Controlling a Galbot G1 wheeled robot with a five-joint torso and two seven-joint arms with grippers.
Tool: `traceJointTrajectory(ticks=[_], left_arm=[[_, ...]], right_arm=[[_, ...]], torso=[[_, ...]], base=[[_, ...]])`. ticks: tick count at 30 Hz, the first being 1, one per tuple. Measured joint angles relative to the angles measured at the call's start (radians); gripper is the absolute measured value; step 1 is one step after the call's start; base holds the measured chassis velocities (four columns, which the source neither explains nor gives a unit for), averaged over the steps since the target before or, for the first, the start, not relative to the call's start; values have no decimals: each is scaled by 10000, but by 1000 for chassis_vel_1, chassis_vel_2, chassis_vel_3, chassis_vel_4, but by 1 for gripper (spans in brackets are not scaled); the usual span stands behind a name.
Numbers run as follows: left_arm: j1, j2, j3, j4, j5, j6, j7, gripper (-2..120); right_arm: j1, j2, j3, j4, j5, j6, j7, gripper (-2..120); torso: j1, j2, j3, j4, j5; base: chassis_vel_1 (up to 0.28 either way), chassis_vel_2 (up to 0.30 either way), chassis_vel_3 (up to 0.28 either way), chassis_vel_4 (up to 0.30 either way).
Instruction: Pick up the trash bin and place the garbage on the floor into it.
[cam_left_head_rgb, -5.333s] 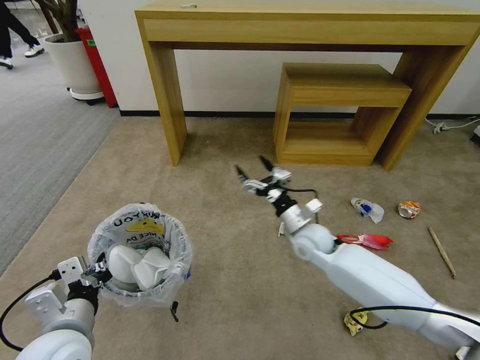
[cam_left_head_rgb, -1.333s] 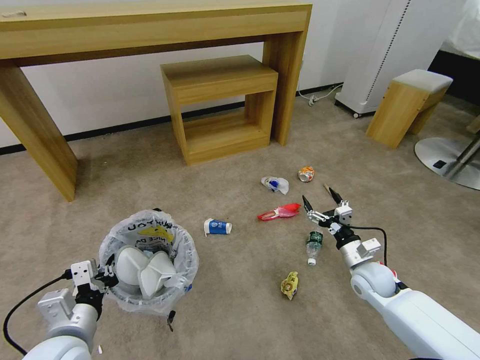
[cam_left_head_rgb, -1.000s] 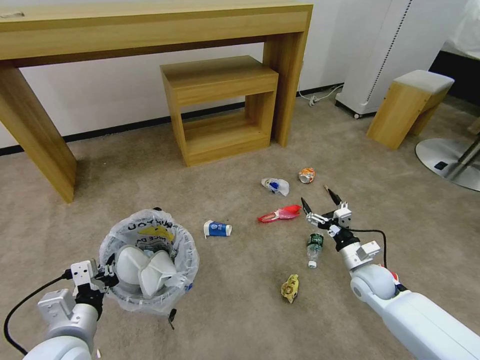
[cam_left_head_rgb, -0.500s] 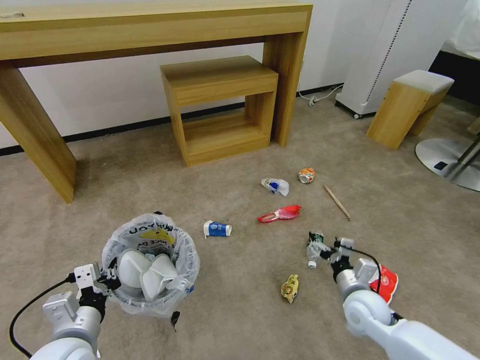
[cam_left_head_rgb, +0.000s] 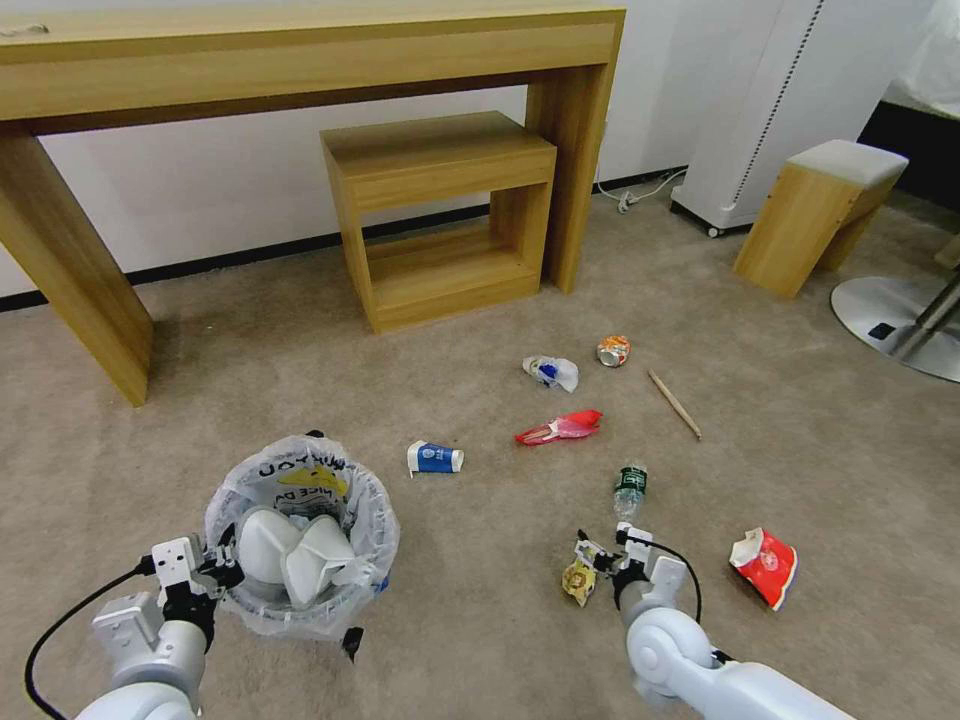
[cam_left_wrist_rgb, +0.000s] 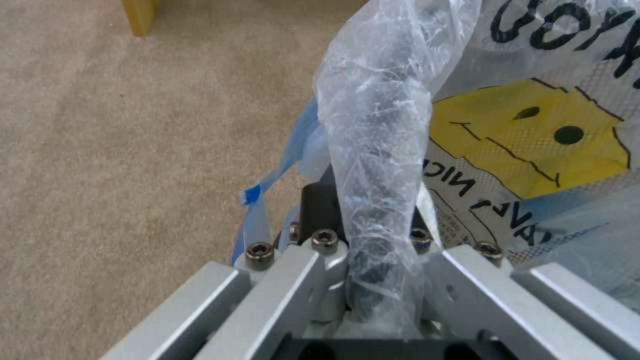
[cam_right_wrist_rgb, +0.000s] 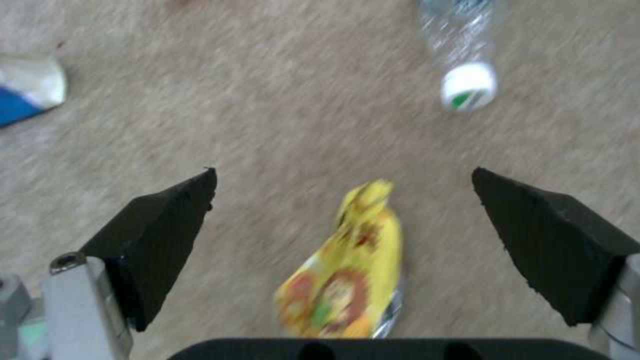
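Trash bin (cam_left_head_rgb: 302, 545): small, round, lined with a clear crinkly bag printed with black letters and a yellow face, near left on the beige floor (cam_left_head_rgb: 250, 370); holds 2 white slippers (cam_left_head_rgb: 285, 545). Left gripper (cam_left_head_rgb: 205, 572): at the bin's near-left rim, fingers pressed together on the bag-covered rim, as the left wrist view confirms (cam_left_wrist_rgb: 373, 235). Right gripper (cam_left_head_rgb: 600, 555): low over the carpet near centre-right, its 2 black fingers (cam_right_wrist_rgb: 167, 220) spread wide either side of a crumpled yellow wrapper (cam_left_head_rgb: 578, 581), not touching it; the wrapper (cam_right_wrist_rgb: 347, 280) lies between them in the right wrist view. Garbage on the floor: 1 small bottle (cam_left_head_rgb: 628, 487) with a white cap, just beyond the right gripper; 1 blue-white paper cup (cam_left_head_rgb: 434, 458) on its side, right of the bin; 1 red wrapper (cam_left_head_rgb: 558, 428) beyond the bottle; 1 white-and-blue crumpled piece (cam_left_head_rgb: 551, 371) farther off; 1 crushed orange can (cam_left_head_rgb: 613, 350) to its right; 1 wooden stick (cam_left_head_rgb: 674, 404) right of the can; 1 red packet (cam_left_head_rgb: 764, 565) at near right. Wooden table (cam_left_head_rgb: 300, 50) along the far wall.
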Motion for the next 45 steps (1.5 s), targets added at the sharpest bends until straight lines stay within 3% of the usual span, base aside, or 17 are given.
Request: traceJointTrajectory(ticks=[3,8,17,23,28,31,34,37,38,43,45], left_arm=[[-90,29,-21,77,-8,-15,3,1],[-200,35,-3,142,-40,-28,-9,1],[-260,35,54,240,-52,-57,-24,1],[-197,32,47,187,-62,-95,-20,1],[-215,67,19,184,-76,-126,-20,1],[-253,94,16,169,-122,-136,-29,1],[-332,107,90,167,-165,-143,-63,1],[-331,93,121,167,-166,-150,-64,1],[-327,91,135,156,-167,-164,-67,1],[-306,93,143,100,-192,-198,-70,1],[-298,94,142,93,-194,-197,-71,1]], right_arm=[[92,-131,18,371,399,-545,180,99],[191,-110,-75,226,591,-684,226,99],[485,262,-378,-662,696,-907,252,96],[1109,985,-1089,-1824,427,-908,69,87],[1169,1105,-1207,-1984,274,-910,63,80],[1138,1127,-1245,-2070,117,-874,64,74],[963,1063,-1218,-2219,-187,-732,-57,49],[913,1029,-1213,-2261,-264,-711,-114,42],[866,1023,-1218,-2327,-372,-669,-151,34],[819,1017,-1243,-2419,-597,-577,-246,18],[815,1014,-1243,-2419,-619,-567,-252,18]], torso=[[0,0,0,-2,-5],[0,0,0,-2,-2],[0,0,0,-2,-1],[0,0,0,0,0],[0,0,0,0,-1],[0,0,0,-1,-2],[0,0,0,-1,0],[0,0,0,-1,-1],[0,0,0,-1,-1],[0,0,0,-1,0],[0,0,0,-1,0]], base=[[0,0,0,0],[0,0,0,0],[0,0,0,0],[0,0,0,0],[0,0,0,0],[0,0,0,0],[0,0,0,0],[0,0,0,0],[0,0,0,0],[0,0,0,0],[0,0,0,0]])
